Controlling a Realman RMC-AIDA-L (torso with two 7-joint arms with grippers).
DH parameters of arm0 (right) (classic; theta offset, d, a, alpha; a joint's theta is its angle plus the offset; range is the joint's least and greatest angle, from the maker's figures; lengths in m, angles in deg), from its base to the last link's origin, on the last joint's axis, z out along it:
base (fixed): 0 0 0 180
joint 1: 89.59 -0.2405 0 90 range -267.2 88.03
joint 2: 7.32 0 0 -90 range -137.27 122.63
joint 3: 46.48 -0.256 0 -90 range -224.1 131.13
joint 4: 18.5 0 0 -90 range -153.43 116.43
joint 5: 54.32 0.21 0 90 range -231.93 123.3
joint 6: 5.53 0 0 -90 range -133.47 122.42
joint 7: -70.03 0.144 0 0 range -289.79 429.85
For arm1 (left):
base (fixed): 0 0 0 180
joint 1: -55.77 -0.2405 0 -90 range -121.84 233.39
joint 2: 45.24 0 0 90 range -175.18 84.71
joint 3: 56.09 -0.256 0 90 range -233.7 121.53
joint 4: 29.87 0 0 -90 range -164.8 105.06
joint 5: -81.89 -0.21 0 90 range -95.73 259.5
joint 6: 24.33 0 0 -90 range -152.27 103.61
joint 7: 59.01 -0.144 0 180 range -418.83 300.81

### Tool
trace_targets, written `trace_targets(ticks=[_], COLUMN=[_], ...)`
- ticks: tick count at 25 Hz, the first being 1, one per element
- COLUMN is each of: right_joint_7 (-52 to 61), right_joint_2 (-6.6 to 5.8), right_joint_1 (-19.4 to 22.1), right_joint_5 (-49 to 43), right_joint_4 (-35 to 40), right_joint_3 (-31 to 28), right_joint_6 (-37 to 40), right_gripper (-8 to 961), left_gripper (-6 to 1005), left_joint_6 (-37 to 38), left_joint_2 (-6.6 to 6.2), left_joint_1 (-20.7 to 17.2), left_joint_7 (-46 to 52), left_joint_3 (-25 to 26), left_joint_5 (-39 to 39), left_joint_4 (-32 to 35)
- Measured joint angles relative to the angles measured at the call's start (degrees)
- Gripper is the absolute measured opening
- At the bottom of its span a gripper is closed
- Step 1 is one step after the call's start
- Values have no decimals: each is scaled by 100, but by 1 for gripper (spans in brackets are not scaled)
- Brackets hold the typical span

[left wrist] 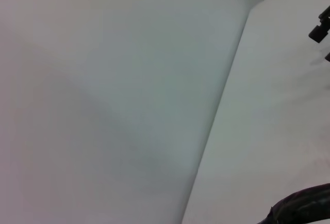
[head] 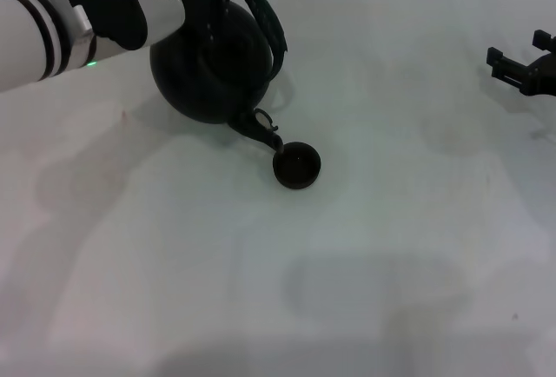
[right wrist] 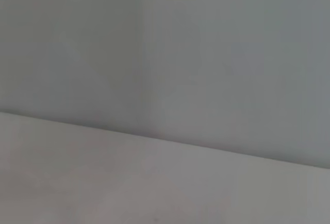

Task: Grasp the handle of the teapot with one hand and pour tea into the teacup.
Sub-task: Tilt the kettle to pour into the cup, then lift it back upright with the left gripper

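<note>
The left gripper (head: pixel 211 3) is clamped on the handle (head: pixel 265 14) of the teapot (head: pixel 213 69), holding the black pot tipped forward at the far left of the white table (head: pixel 391 264). Its spout (head: pixel 263 132) hangs right at the rim of the teacup (head: pixel 297 165), which sits just beside the pot. The right gripper (head: pixel 521 66) waits far off at the right edge, fingers apart, holding nothing.

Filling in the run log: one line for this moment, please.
left gripper: on handle, jaws hidden | teapot: tilted, spout over teacup | right gripper: idle, far right
</note>
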State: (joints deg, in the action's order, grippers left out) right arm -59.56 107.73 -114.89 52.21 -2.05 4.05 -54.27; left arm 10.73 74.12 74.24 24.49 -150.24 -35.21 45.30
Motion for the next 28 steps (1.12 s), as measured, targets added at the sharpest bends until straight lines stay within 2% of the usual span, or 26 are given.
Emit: trace_targets(ticks=[28], right_joint_7=[-9], right_joint_2=[0], right_joint_1=[-10], right_joint_5=[0], right_joint_4=[20], right_joint_3=[1], right_joint_6=[69], right_gripper=[858], left_gripper=[101], left_joint_6=[-330], left_joint_2=[-5], left_joint_1=[-23], left_joint_7=[10], left_joint_3=[-366], left_joint_5=[-308], left_joint_4=[196])
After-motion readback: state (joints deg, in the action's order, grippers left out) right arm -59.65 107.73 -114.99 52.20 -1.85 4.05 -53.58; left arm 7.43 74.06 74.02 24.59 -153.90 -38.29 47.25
